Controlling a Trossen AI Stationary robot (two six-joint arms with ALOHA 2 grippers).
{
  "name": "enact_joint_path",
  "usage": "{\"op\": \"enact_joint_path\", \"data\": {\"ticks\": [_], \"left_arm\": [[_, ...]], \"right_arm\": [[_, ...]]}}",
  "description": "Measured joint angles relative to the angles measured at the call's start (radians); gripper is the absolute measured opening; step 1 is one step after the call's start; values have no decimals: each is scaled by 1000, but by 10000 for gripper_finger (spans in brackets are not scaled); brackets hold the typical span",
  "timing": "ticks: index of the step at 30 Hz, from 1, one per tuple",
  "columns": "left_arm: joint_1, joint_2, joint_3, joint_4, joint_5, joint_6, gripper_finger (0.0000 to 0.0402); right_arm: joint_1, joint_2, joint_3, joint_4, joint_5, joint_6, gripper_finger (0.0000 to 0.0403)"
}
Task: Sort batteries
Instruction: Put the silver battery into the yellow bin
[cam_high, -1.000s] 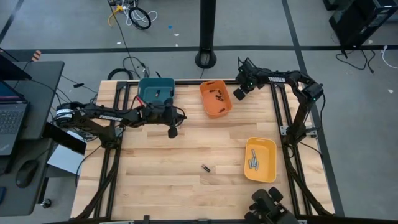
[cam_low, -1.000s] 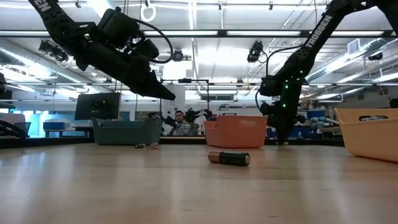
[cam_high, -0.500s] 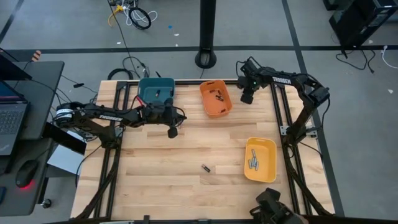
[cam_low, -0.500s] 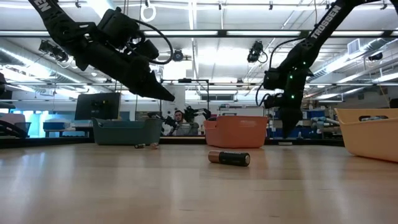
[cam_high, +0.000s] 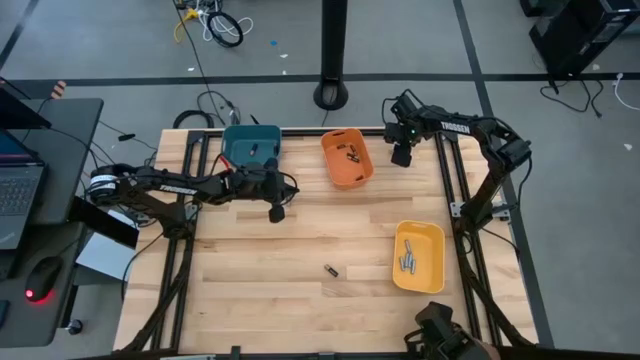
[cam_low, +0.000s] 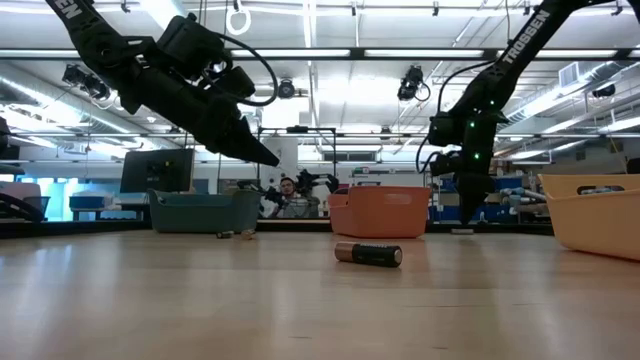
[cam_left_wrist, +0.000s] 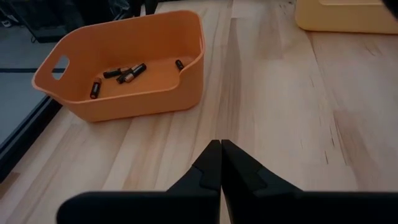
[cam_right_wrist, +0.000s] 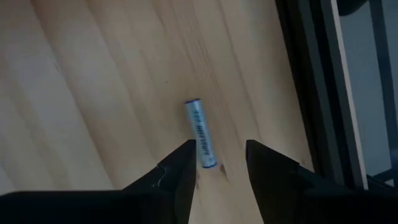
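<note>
A silvery battery with blue print (cam_right_wrist: 200, 134) lies on the bare wood near the table's far right edge, right under the right gripper (cam_right_wrist: 217, 158), whose fingers stand parted with the cell showing in the gap between them. From above, that gripper (cam_high: 401, 155) hangs just beside the orange bin (cam_high: 346, 158), off its right side. Several dark batteries (cam_left_wrist: 124, 73) rest inside the orange bin, and a few grey ones (cam_high: 408, 262) lie in the yellow bin (cam_high: 418, 256). 1 dark battery (cam_low: 368, 253) lies alone on the table (cam_high: 260, 260), left of the yellow bin. The left gripper (cam_left_wrist: 220, 168) has its fingers pressed together, holding nothing, and hovers above the wood just in front of the teal bin (cam_high: 250, 145).
</note>
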Motion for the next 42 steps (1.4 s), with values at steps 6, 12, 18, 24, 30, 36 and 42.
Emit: {"op": "enact_joint_path", "data": {"ticks": [6, 12, 18, 24, 30, 36, 42], "left_arm": [[0, 0, 0, 0, 0, 1, 12], [0, 0, 0, 0, 0, 11, 12], [0, 0, 0, -1, 0, 28, 12], [0, 0, 0, -6, 1, 28, 12], [0, 0, 0, -7, 1, 28, 12], [0, 0, 0, -12, 1, 41, 12], [0, 0, 0, -24, 12, 43, 12]], "right_arm": [[5, 0, 0, -7, 0, -11, 151], [52, 0, 0, -13, 0, -29, 151], [64, 0, 0, -21, 5, -37, 151], [76, 0, 21, -79, 65, -57, 151], [88, 0, 110, -129, 66, -69, 151], [118, 39, 190, -267, 145, 7, 152], [200, 45, 264, -318, 143, 27, 180]]}}
